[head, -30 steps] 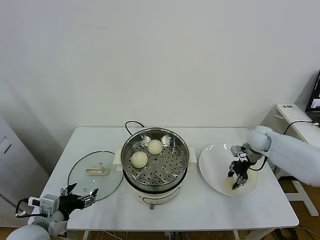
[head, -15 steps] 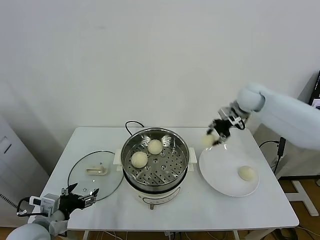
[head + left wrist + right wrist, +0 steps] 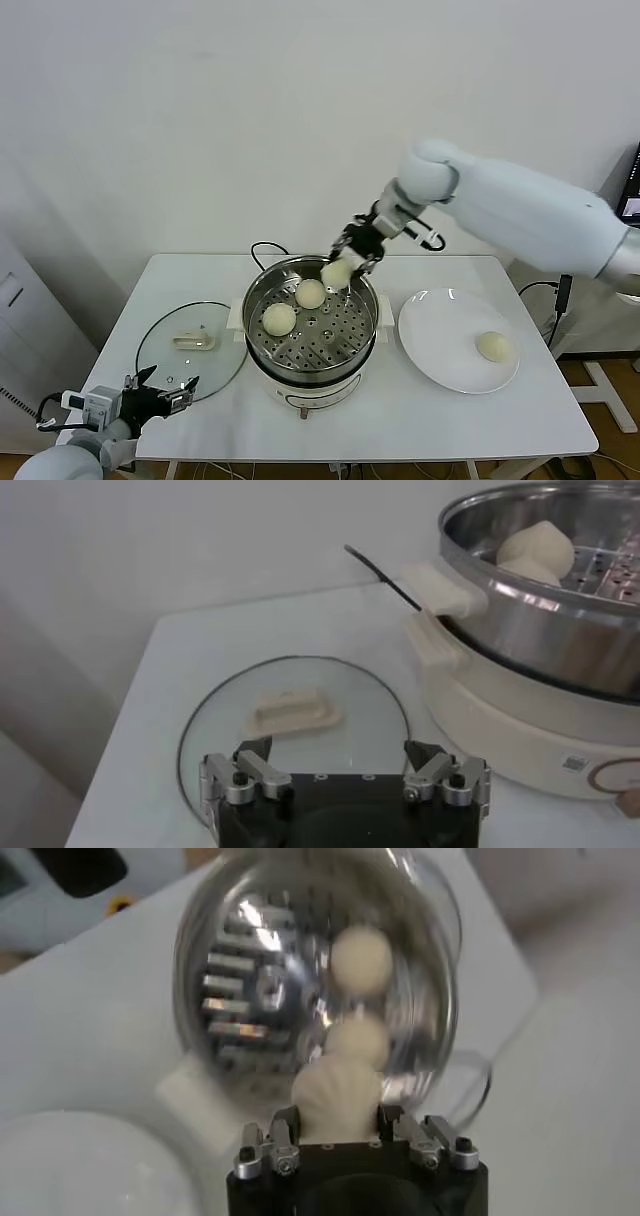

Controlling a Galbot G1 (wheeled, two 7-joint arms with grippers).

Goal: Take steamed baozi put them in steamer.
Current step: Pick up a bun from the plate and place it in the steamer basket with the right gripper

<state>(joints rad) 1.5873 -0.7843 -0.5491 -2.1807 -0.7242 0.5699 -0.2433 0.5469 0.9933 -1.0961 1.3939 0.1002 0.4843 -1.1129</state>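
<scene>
Right gripper clamped on a baozi above the steamer, frame centre. Left gripper jaws apart, lower left by the lid.

We see the steamer as polished stainless steel, its wall mirror-bright and its perforated tray catching sharp glints; below it sits a smooth white plastic-looking base with a slight sheen. The steamed baozi look matt and doughy, cream-white, with smooth skins; the one in the right gripper shows soft pleats in the right wrist view. At three o'clock from the steamer the plate is glossy white, apparently ceramic. At nine o'clock the lid is clear glass with a matt cream handle. The table is plain white and nearly matt. The left gripper combines black casing with bare grey metal fittings.
</scene>
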